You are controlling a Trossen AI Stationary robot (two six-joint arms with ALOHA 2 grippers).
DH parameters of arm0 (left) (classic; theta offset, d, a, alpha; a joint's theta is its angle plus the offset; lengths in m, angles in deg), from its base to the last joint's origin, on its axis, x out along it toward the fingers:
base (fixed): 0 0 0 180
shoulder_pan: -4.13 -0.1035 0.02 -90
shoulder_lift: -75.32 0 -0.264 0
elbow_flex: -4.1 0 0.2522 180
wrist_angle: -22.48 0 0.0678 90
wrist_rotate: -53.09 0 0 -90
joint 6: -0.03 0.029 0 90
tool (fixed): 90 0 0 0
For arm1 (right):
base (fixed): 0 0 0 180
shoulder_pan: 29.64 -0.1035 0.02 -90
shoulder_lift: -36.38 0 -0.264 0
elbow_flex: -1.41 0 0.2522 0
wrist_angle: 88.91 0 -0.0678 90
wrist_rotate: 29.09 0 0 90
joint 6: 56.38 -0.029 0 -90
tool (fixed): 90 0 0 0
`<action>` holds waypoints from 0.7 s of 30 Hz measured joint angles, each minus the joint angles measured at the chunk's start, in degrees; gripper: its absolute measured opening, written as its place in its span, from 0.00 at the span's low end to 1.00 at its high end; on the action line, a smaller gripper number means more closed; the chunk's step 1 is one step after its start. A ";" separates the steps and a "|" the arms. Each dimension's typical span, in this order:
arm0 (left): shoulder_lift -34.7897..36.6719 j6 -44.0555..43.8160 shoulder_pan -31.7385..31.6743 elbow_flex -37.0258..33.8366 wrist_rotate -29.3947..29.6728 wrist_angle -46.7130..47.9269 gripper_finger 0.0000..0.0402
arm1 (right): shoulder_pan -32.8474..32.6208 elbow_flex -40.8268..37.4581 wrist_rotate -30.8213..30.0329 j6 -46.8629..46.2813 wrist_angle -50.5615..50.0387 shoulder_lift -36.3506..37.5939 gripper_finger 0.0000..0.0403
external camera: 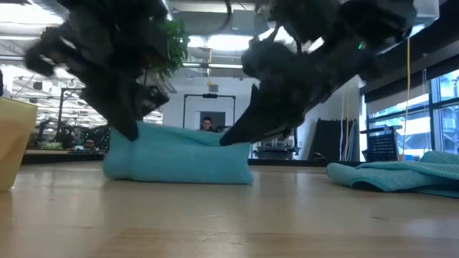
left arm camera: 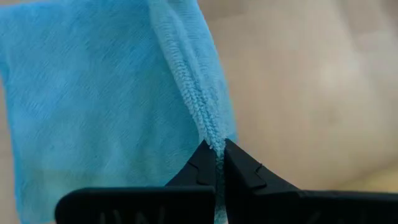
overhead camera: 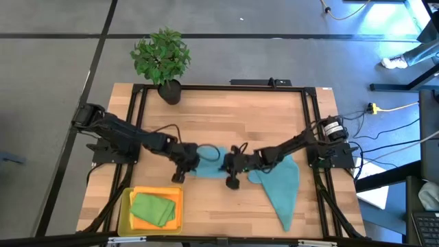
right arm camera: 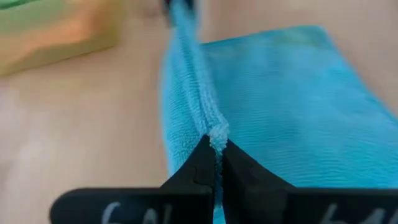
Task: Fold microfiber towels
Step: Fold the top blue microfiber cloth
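Cam layout: one overhead, one table-level, two wrist close-ups.
All four share the blue towel [overhead camera: 209, 165]; wrist views probably face each other.

A robotics lab or workshop: a wooden table [overhead camera: 226, 110] in a black frame on grey floor; cables [overhead camera: 384, 137] trailing; ceiling lights [external camera: 215, 43], desks and a person [external camera: 206, 123] behind.

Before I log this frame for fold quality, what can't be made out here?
- High view: the folded teal-blue microfiber towel is partly covered by both end effectors.
- Low view: dark arms hide part of its top edge.
- High view: what lies under the green cloth in the yellow plastic tray is hidden.
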 joint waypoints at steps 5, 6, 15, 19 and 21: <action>-0.02 -0.45 6.56 4.50 2.59 2.99 0.00 | -5.71 5.30 -3.10 2.48 -5.40 -0.04 0.01; 0.00 0.79 7.19 5.23 3.47 4.00 0.00 | -6.11 6.47 -5.05 3.52 -7.37 -0.04 0.01; -0.58 4.67 -2.80 3.33 19.35 8.17 0.00 | 2.27 10.51 -16.28 3.26 -21.42 -0.20 0.01; -2.77 7.92 -11.09 0.12 12.67 1.44 0.00 | 8.53 8.93 -12.74 2.03 -18.30 -2.95 0.01; -4.67 9.32 -14.20 -0.44 10.38 0.08 0.00 | 10.67 8.93 -12.50 2.24 -16.49 -4.68 0.01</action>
